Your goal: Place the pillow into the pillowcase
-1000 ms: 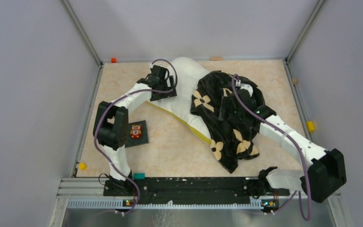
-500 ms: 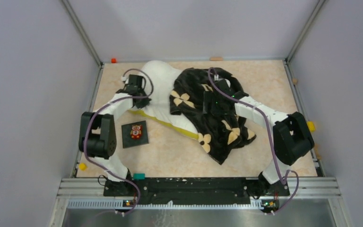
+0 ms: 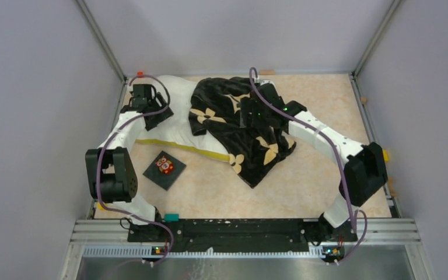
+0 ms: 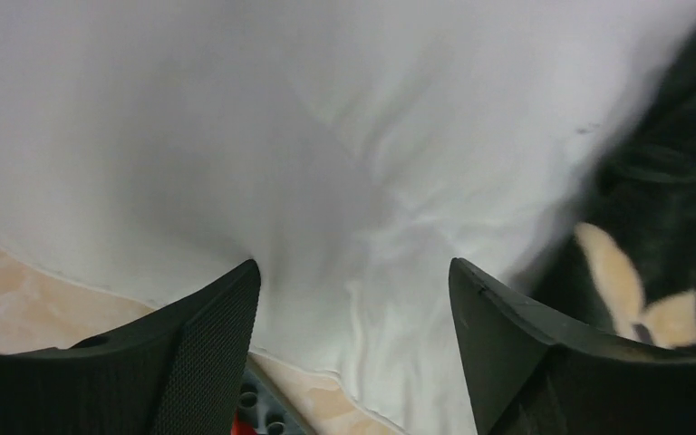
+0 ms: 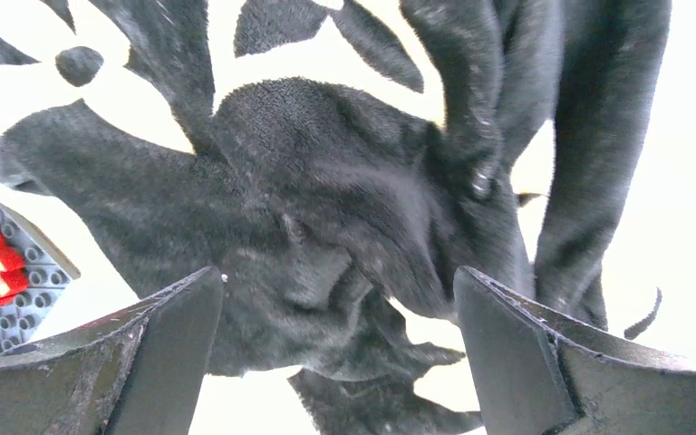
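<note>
No legible text, label or brand; pillowcase [image 3: 249, 142] bears flower motifs only, owl card [image 3: 164, 168] picture and the number 2.

The top camera looks steeply down from above the near edge, taking in the whole table [image 3: 210, 186]. The left wrist camera sits close over the pillow [image 4: 326, 136] at far left, the right wrist camera close over the pillowcase [image 5: 326, 217] farther right; both wrist views catch pillowcase fabric.

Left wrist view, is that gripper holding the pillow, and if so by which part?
Nothing is held. The left gripper stands open over the pillow, its jaws apart with the white surface showing between them and no fabric pinched.
</note>
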`<action>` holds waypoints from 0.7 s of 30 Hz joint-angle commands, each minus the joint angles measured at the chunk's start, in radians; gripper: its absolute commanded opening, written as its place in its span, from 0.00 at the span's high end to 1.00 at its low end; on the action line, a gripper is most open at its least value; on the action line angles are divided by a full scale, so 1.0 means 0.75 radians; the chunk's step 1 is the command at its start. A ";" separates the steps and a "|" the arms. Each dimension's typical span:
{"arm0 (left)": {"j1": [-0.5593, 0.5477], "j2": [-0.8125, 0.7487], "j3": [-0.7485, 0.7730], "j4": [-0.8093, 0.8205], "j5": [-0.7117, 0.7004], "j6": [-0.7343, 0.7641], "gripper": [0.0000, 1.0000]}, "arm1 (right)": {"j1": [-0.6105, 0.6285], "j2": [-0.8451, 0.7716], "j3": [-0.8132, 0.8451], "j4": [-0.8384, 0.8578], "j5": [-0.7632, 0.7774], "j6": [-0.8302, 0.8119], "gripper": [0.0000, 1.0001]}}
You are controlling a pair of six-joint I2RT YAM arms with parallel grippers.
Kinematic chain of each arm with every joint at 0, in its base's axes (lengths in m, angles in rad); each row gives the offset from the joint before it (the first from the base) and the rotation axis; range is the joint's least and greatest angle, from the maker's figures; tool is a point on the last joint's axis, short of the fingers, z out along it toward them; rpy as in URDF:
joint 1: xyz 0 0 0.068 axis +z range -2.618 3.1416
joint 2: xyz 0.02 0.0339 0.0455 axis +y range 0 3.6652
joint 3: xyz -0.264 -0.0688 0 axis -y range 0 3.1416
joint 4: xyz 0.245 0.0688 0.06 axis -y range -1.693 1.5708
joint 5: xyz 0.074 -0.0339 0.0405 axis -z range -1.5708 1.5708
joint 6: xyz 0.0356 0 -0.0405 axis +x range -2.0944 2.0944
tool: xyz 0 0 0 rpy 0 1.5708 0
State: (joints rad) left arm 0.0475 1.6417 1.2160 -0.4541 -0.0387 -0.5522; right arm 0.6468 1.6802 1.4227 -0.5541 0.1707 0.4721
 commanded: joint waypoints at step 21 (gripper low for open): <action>-0.790 0.042 0.109 0.018 -0.106 0.044 0.21 | -0.061 0.023 -0.038 0.098 -0.008 -0.181 0.16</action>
State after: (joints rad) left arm -0.5335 1.6257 1.3125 -0.4725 -0.0734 -0.4767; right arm 0.5919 1.6413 1.3132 -0.5037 0.1474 0.3580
